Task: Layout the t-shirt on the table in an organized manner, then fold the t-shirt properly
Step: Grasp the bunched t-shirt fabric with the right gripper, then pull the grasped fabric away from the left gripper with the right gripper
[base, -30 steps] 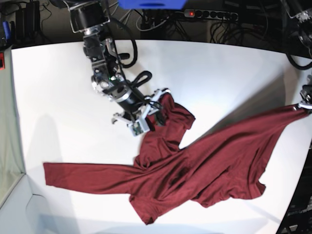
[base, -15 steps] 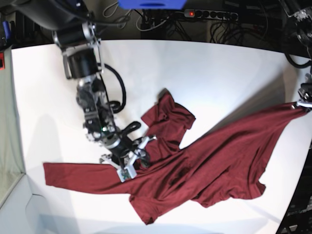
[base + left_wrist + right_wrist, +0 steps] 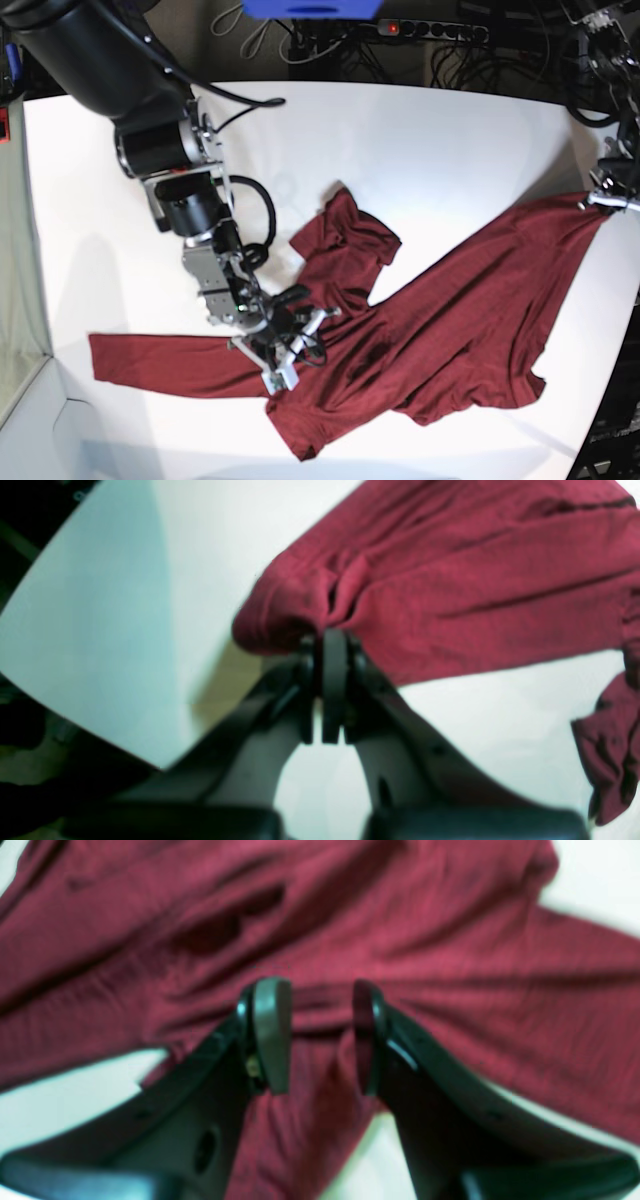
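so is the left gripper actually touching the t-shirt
Touching. The left wrist view shows the left gripper shut on a bunched fold of the t-shirt, the cloth puckering right at the closed tips.

No readable text, labels, brands or numbers in any view. The t-shirt point(image 3: 440, 320) is plain, no print; the table point(image 3: 420, 150) is unmarked. Both wrist views are too blurred to show any marking on the gripper fingers.
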